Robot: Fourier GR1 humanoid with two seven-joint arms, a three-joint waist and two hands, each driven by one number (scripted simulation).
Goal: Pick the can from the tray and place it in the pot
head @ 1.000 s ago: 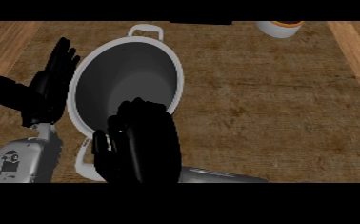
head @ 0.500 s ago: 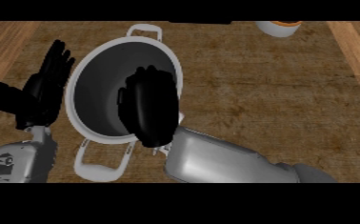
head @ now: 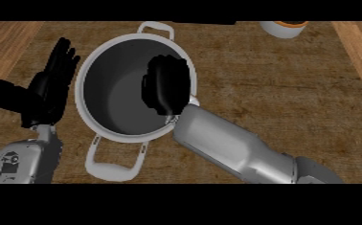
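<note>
Now the right robot hand [head: 167, 91] hangs over the pot [head: 113, 105], fingers unreadable; the left robot hand [head: 51, 86] rests open at left.

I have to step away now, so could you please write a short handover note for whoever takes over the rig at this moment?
Right hand: over the pot, inside the right part of its rim, fingers curled. Only a bit of the can shows, at the hand's right edge; the hand hides the rest, so I cannot say whether it is held or already released.
Left hand: open, fingers up, resting at the left beside the pot, holding nothing.
Pot: on the counter, upright, handles at top and bottom. No tray in view.
Done: arm brought over the pot.
Left: confirm the can is in the pot, then withdraw the right hand.
</note>
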